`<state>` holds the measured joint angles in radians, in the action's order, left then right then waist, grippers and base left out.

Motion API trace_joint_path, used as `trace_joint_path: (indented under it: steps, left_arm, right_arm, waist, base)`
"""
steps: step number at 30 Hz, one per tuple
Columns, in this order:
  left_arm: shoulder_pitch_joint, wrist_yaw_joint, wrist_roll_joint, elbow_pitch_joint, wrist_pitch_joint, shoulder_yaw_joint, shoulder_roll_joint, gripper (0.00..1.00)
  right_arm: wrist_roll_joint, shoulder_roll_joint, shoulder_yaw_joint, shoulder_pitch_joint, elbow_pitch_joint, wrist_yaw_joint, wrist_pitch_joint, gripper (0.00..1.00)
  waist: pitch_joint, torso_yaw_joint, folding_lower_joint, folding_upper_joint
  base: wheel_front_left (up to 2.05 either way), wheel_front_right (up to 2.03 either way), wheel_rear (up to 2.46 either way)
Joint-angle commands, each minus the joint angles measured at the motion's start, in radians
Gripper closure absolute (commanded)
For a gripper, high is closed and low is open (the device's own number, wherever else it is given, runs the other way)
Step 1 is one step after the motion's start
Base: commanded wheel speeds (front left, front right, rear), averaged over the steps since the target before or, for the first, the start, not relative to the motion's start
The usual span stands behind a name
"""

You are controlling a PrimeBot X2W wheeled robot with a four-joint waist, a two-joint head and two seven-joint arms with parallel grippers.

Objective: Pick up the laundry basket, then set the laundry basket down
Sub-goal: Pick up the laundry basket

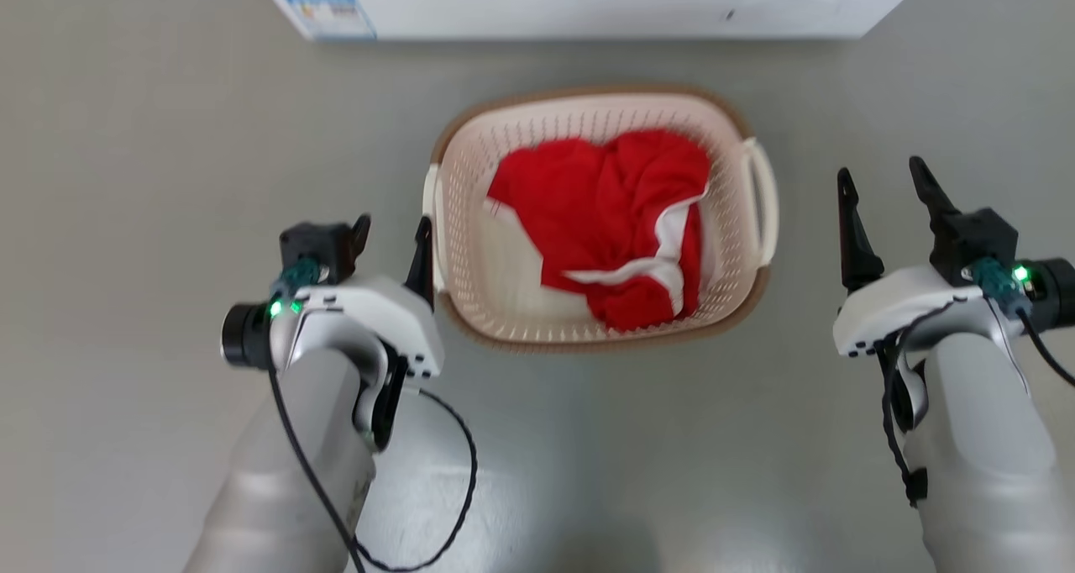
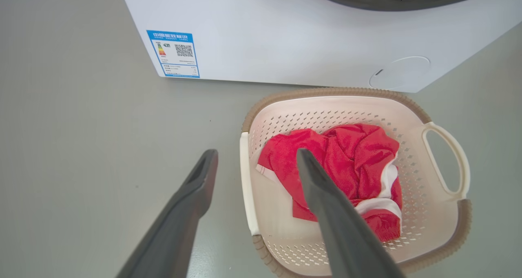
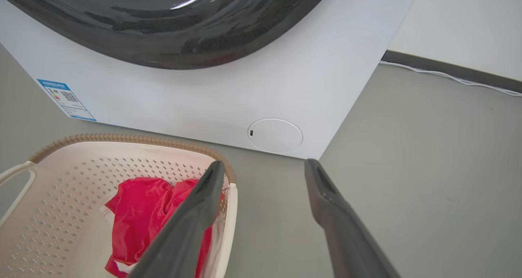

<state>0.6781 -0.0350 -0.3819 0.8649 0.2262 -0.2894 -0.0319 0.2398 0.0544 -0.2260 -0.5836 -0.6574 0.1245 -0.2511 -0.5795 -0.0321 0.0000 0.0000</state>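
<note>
Evidently light and fairly stiff, the laundry basket [image 1: 588, 94] sits on the floor [image 1: 126, 220] at frame centre, below the washing machine [image 1: 588, 2]. It holds only a crumpled red garment [image 1: 605, 220]. Its perforated walls may flex, so I judge the white loop handles the best holds. The left claw [image 1: 393, 224], fingers apart, is just beside the left-side handle [image 1: 430, 195]. The right claw [image 1: 882, 170], apart and empty, stands clear of the right-side handle [image 1: 766, 212].

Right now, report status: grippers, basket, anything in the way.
Left gripper open beside the basket. Right gripper open, clear of it. Basket on floor, red cloth inside. Washer behind, not touching.
</note>
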Motion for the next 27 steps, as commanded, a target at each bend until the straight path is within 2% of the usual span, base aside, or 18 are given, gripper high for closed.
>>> trace_joint_path:
  steps: [1, 9, 16, 27]
  left_arm:
    - [0.014, -0.001, -0.01, -0.006, 0.008, 0.017, -0.018, 0.0]
    - [0.124, -0.013, -0.124, 0.092, 0.018, -0.105, -0.018, 0.0]
    - [0.191, -0.014, -0.211, 0.129, 0.023, -0.207, -0.018, 0.0]
    - [0.277, -0.055, -0.323, 0.141, 0.029, -0.35, -0.018, 0.0]
  right_arm:
    - [0.007, -0.004, 0.02, -0.01, 0.009, 0.006, -0.011, 0.0]
    - [0.017, -0.004, 0.005, -0.084, -0.099, 0.006, -0.011, 0.0]
    - [0.036, -0.004, -0.022, -0.114, -0.12, 0.006, -0.011, 0.0]
    - [0.045, -0.004, -0.044, -0.155, -0.119, 0.006, -0.011, 0.0]
  waist:
    - [-0.053, -0.022, 0.0, 0.0]
    - [-0.125, -0.038, 0.0, 0.0]
    - [-0.172, -0.044, 0.0, 0.0]
    - [-0.26, -0.057, 0.0, 0.0]
  base:
    - [0.0, 0.0, 0.0]
    - [0.0, 0.0, 0.0]
    - [0.0, 0.0, 0.0]
    - [0.0, 0.0, 0.0]
